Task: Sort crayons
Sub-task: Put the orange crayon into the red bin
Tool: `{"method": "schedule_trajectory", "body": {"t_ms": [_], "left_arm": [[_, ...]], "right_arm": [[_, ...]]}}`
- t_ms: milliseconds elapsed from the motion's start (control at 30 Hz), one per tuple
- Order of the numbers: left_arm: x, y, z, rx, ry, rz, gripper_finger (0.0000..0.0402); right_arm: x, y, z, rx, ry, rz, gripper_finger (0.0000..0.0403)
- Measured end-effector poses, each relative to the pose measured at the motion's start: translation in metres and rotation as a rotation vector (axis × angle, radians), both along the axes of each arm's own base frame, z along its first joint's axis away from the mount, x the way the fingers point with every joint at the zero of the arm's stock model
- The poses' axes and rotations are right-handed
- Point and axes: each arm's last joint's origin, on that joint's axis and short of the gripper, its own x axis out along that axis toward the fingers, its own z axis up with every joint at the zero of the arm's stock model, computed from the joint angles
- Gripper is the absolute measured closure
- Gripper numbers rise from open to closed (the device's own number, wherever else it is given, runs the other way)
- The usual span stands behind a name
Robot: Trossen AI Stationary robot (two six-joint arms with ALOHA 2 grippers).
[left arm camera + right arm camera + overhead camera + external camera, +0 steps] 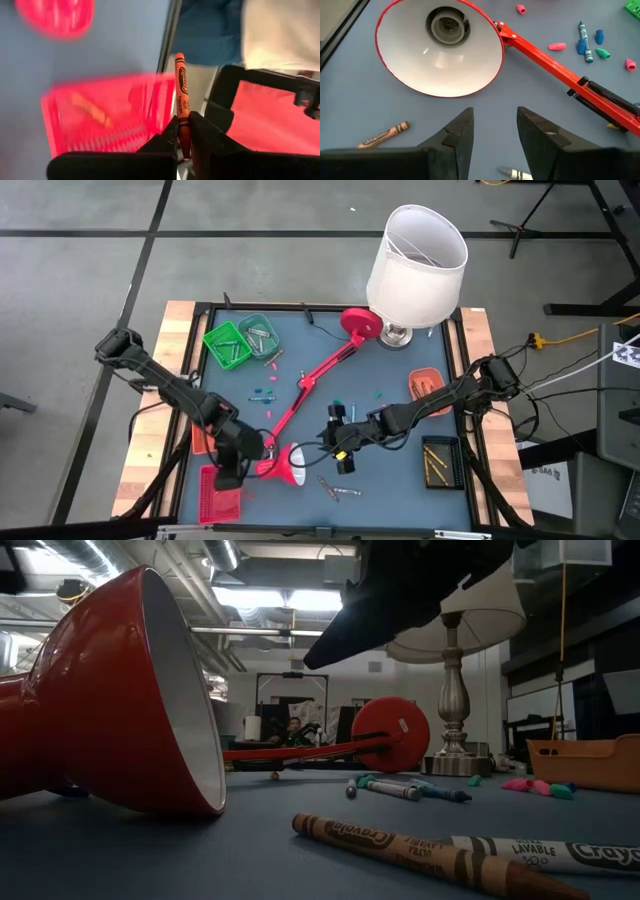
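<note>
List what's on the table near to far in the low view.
Brown crayon and white crayon nearest → red lamp shade → grey and teal crayons → red lamp base → silver table lamp.

orange crayon (180,95) | upright in left claw (184,131) | over red basket (100,117)

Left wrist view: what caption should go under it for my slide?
Left claw shut on an orange crayon, over the red basket.
</note>
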Motion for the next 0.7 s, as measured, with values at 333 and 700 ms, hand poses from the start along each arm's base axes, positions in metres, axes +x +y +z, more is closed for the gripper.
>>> {"method": "schedule_trajectory", "body": {"t_ms": [333, 700], "left_arm": [[-0.042, -0.029, -0.008, 0.168, 0.251, 0.075, 0.0392], [-0.051, -0.036, -0.011, 0.336, 0.145, 0.210, 0.0350]], "right_arm": [[-0.005, 0.000, -0.005, 0.028, 0.084, 0.022, 0.0254], [-0.024, 0.009, -0.016, 0.295, 0.389, 0.031, 0.0254]]}}
